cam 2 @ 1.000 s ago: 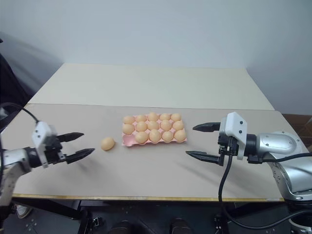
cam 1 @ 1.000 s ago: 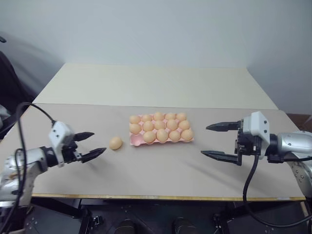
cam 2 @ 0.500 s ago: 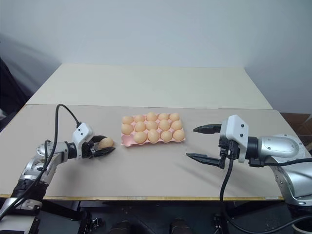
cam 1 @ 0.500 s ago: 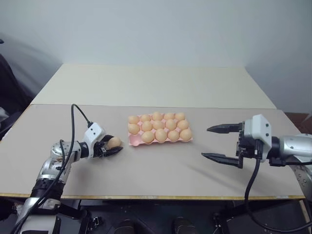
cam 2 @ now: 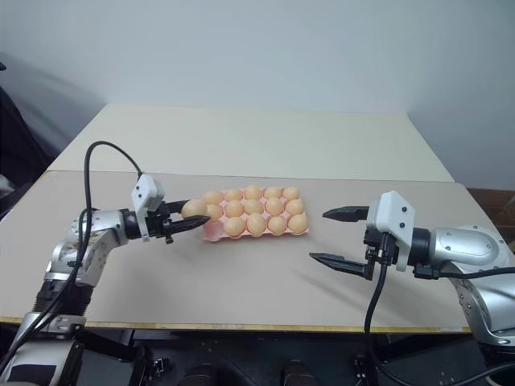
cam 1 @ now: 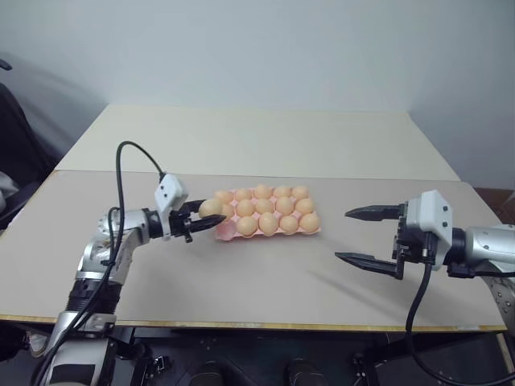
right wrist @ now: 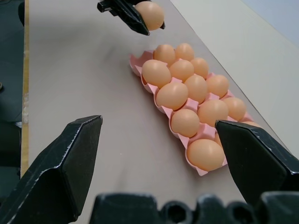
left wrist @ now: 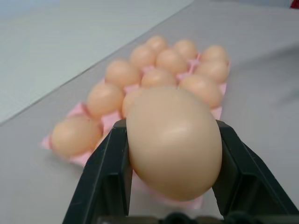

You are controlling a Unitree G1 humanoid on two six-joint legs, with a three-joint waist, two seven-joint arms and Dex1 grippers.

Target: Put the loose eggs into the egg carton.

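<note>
One of the loose eggs (cam 1: 211,207), light orange-tan, hangs just above the table with my left gripper (cam 1: 205,219) shut on it. The black fingers (left wrist: 110,172) clamp its two sides. It hovers at the left near corner of the egg carton (cam 1: 226,233), a pink tray, just left of the one bare cup there. Several alike eggs (cam 1: 265,207) fill the other cups. My right gripper (cam 1: 344,235) stands open to the right of the carton, a hand's width away, with nothing between its fingers (right wrist: 65,158).
A cream table top (cam 1: 257,137) adjoins the grey work table (cam 1: 265,281) at the back, under a pale wall. A black cable (cam 1: 129,157) loops above my left arm. Bare table lies between the carton and the front edge.
My left gripper went to the egg lying left of the carton, shut on it, then lifted it and carried it right to the carton's corner. The right gripper stayed put.
</note>
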